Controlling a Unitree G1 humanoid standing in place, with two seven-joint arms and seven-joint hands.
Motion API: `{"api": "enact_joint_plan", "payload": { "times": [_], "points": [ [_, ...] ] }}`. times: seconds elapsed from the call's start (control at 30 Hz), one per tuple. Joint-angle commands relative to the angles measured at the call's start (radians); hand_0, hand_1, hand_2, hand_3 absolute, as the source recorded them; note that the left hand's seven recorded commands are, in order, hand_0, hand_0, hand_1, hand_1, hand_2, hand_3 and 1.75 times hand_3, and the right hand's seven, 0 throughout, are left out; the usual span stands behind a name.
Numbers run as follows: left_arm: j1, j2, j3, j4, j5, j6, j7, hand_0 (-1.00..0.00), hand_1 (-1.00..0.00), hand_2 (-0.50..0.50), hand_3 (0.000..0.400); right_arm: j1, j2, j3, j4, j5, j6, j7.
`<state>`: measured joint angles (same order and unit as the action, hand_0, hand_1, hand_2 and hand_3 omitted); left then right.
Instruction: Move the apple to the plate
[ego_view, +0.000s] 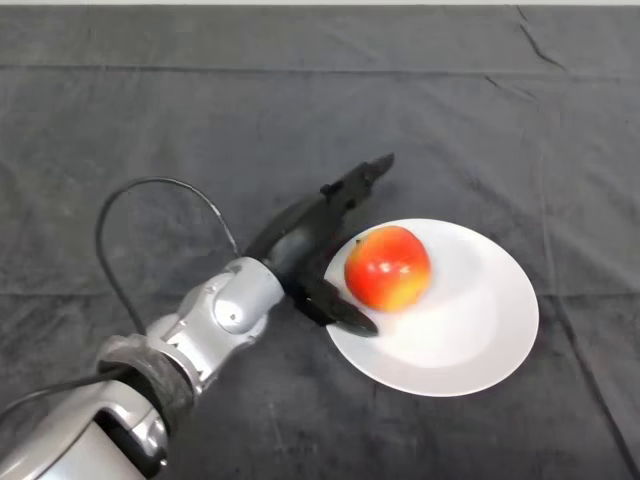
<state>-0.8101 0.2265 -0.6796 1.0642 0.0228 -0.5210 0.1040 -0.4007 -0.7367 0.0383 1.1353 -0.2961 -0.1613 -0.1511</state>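
A red and yellow apple (388, 267) sits on the left part of a white plate (480, 330) at the centre right of the table. My left hand (305, 245) is just left of the apple, at the plate's left rim. Its fingers (358, 182) stretch out straight toward the far side, past the apple's upper left. Its thumb (345, 316) lies over the plate's rim below the apple. The hand is open, and I cannot tell if it touches the apple.
The table is covered by a dark wrinkled cloth (200, 120). My silver-grey forearm (200, 335) comes in from the lower left.
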Motion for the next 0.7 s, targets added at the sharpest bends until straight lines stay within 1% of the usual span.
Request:
{"api": "enact_joint_plan", "payload": {
  "times": [0.03, 0.23, 0.43, 0.7],
  "points": [
    [-0.012, 0.053, 0.036, 0.023, 0.008, -0.020, 0.013, 0.00, 0.00, 0.00, 0.000, 0.046, 0.036, 0.0138, 0.026, 0.0020, 0.009, -0.0038],
    [0.001, 0.100, 0.101, 0.039, 0.002, -0.050, 0.022, 0.00, 0.00, 0.00, 0.000, 0.046, 0.036, 0.0138, 0.026, 0.0021, 0.009, -0.0039],
    [0.030, 0.150, 0.168, 0.050, -0.008, -0.083, 0.028, 0.00, 0.00, 0.00, 0.000, 0.046, 0.036, 0.0139, 0.026, 0.0021, 0.009, -0.0039],
    [0.114, 0.236, 0.262, 0.064, -0.029, -0.134, 0.034, 0.00, 0.00, 0.00, 0.000, 0.046, 0.036, 0.0139, 0.026, 0.0022, 0.009, -0.0039]
  ]
}}
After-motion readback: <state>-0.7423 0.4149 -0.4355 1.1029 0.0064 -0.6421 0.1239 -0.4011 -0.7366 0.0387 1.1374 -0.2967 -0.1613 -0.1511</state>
